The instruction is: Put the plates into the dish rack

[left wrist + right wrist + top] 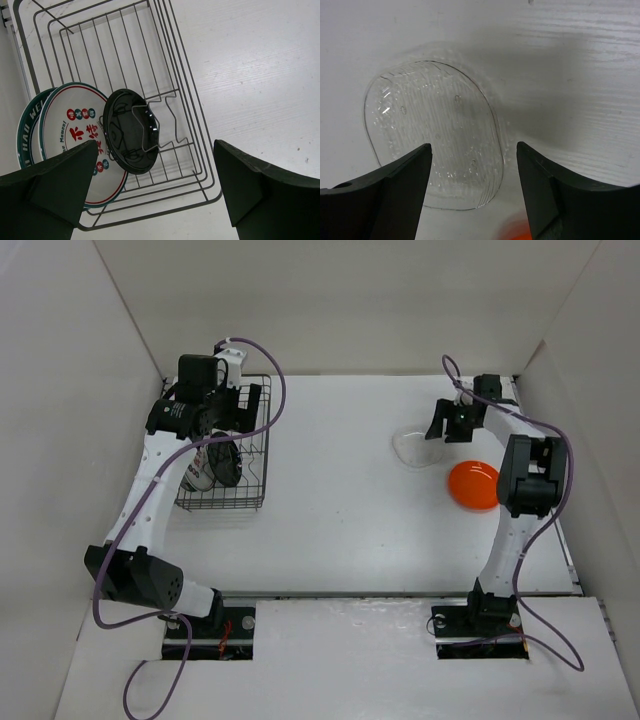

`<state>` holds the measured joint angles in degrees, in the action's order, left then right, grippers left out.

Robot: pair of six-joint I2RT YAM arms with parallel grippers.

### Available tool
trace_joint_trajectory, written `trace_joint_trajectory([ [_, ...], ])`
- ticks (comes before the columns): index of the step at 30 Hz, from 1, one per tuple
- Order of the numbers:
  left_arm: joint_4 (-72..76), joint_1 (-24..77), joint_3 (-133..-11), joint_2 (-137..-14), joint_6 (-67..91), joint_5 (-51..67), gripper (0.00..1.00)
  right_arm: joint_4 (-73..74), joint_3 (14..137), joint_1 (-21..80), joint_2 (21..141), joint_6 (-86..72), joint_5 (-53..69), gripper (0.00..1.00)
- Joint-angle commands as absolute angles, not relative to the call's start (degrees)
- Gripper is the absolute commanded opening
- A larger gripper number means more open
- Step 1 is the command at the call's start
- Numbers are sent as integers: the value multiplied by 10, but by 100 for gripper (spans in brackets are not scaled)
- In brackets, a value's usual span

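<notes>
The dish rack (250, 490) sits on the worktop (340, 520). Three plates stand on edge inside it. The glossy black plate (127, 135) leans among the zigzag dividers. The white plate with red markings (65, 145) stands just beside it, and the white plate with a dark lettered rim (24, 125) stands behind that one. The left gripper (155, 145) hangs above the rack, jaws spread wide, grasping nothing. Well apart from the rack, off its long side, the clear plate (430, 125) lies flat on the worktop. The orange plate (472, 485) lies just beside it, on the side farther from the rack. The right gripper (473, 147) hovers over the clear plate, released, jaws apart above the plate's edge. Whether they touch the plate cannot be told.
</notes>
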<state>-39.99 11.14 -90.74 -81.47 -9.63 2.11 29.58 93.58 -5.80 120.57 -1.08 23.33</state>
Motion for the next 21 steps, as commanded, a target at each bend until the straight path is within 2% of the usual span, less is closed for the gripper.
trace_joint_trajectory([
  [1,-390,109,-917,-805,-101,30,100,290,934,-61,1217,-4,250,73],
  [7,-390,109,-922,-810,-101,35,100,303,940,-61,1224,-4,234,72],
  [11,-390,109,-922,-816,-101,35,100,319,945,-61,1235,-4,229,46],
  [13,-390,109,-922,-816,-101,35,100,325,945,-61,1235,-4,229,46],
  [14,-390,109,-922,-816,-101,35,100,325,945,-55,1241,-4,229,42],
  [16,-390,109,-922,-816,-101,35,100,325,945,-55,1246,-9,216,40],
  [17,-390,109,-922,-816,-101,35,100,331,945,-55,1246,-9,216,35],
  [18,-390,109,-927,-822,-101,35,100,331,945,-55,1246,-9,206,20],
  [20,-390,109,-934,-829,-96,35,100,337,945,-55,1252,-15,200,1],
  [21,-390,109,-939,-839,-96,42,100,337,945,-55,1252,-20,193,0],
])
